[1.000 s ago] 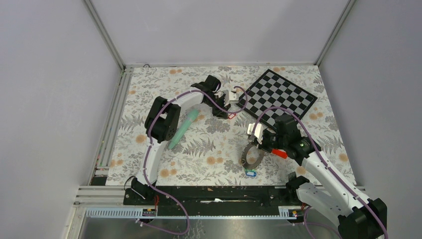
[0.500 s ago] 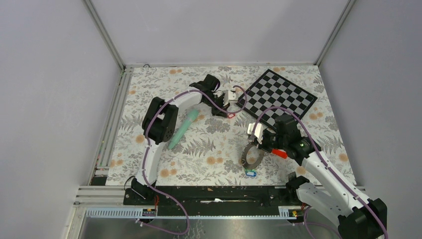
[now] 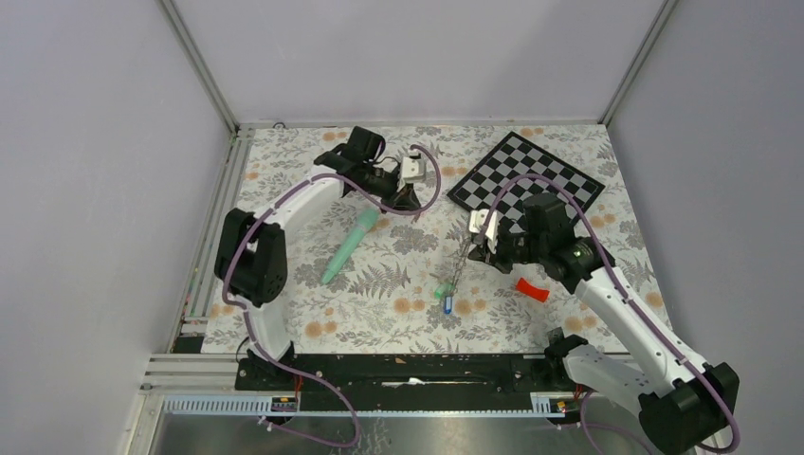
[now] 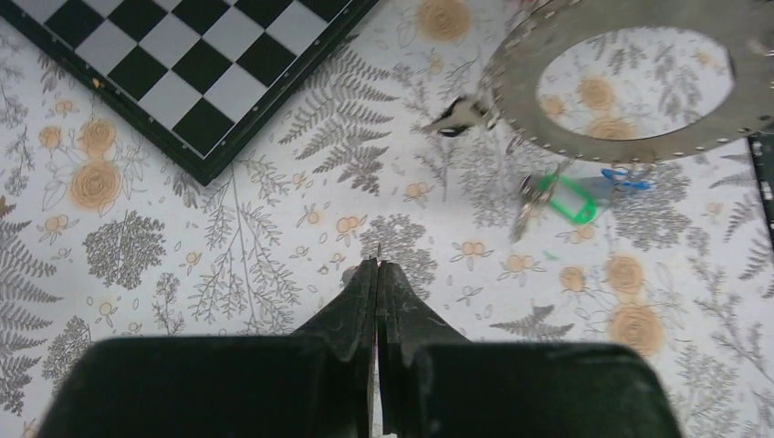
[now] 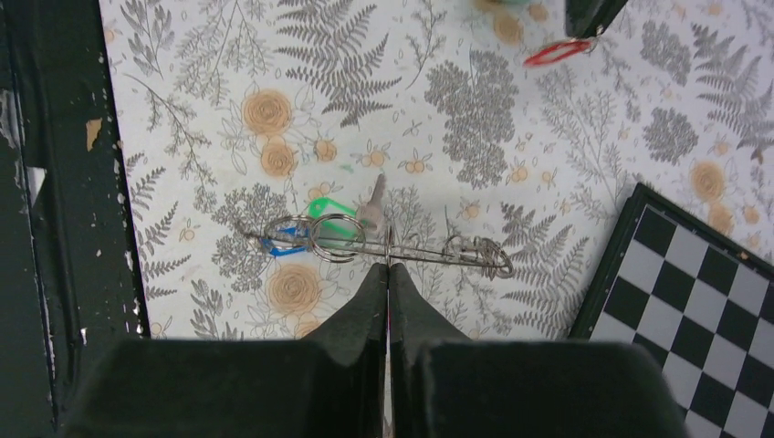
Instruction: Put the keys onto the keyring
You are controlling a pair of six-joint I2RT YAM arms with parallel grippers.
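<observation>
while aloft, keyring in right gripper

There is one chessboard. There are three keys: one green key, one blue key and one red key. There is one keyring near the chessboard. One mint-green tube lies well apart from the chessboard. One red curved piece lies near the chessboard. There are two grippers, the left gripper and the right gripper.
</observation>
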